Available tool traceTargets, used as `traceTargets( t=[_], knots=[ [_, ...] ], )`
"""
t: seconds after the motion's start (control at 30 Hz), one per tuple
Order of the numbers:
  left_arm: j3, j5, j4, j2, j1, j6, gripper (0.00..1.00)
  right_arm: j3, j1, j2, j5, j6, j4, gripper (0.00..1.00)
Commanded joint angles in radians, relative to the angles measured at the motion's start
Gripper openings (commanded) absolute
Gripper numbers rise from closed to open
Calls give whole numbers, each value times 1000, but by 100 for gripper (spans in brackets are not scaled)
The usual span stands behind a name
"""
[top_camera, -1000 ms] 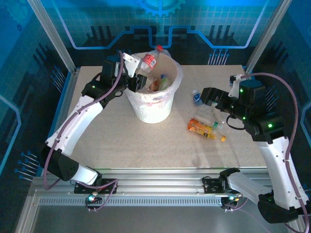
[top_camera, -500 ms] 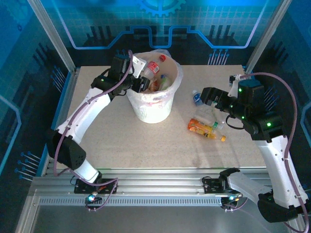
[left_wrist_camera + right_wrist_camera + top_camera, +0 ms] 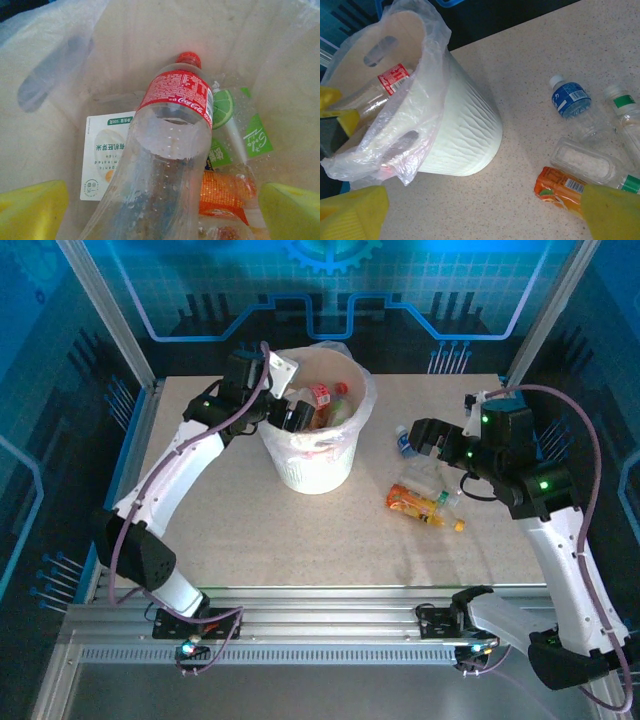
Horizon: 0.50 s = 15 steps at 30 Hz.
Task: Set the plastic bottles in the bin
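Observation:
The bin (image 3: pixel 315 468) stands at the table's back centre, white and lined with a clear bag. My left gripper (image 3: pixel 288 412) hangs inside its near-left rim, open. A red-labelled bottle (image 3: pixel 176 97) lies cap-down between the wide-apart fingers (image 3: pixel 32 210), touching neither, and rests on green-labelled (image 3: pixel 257 137), orange-labelled (image 3: pixel 225 192) and white-labelled (image 3: pixel 107 155) bottles. My right gripper (image 3: pixel 410 436) hovers open over bare table (image 3: pixel 485 210) right of the bin (image 3: pixel 465 135). On the table lie a blue-labelled bottle (image 3: pixel 570 97), an orange bottle (image 3: pixel 560 187) and two clear bottles (image 3: pixel 585 160) (image 3: pixel 625 107).
The loose bottles cluster right of the bin: the blue-labelled bottle (image 3: pixel 404 440), a clear bottle (image 3: pixel 425 478), the orange bottle (image 3: pixel 420 504). The bag's edge (image 3: pixel 427 30) stands up above the rim. Blue enclosure walls and aluminium posts ring the table.
The left gripper carried the red-labelled bottle from above the rim down into the bin and opened; the bottle slid in cap-first. The right arm shifted slightly left.

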Motion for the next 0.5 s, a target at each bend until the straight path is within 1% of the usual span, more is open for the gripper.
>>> traceTargets(
  t=[0.0, 0.27, 0.37, 0.47],
  knots=[
    [25, -22, 24, -63, 8, -20, 99, -6, -12, 24, -9, -48, -42, 100],
    [-22, -130, 60, -132, 9, -65, 98, -127, -12, 113, -17, -139, -72, 100],
    [-28, -156, 32, -143, 8, -70, 87, -176, -12, 145, -15, -150, -63, 100],
    [-44, -154, 19, -146, 8, -67, 72, -205, -12, 177, -6, -155, -52, 100]
  ],
)
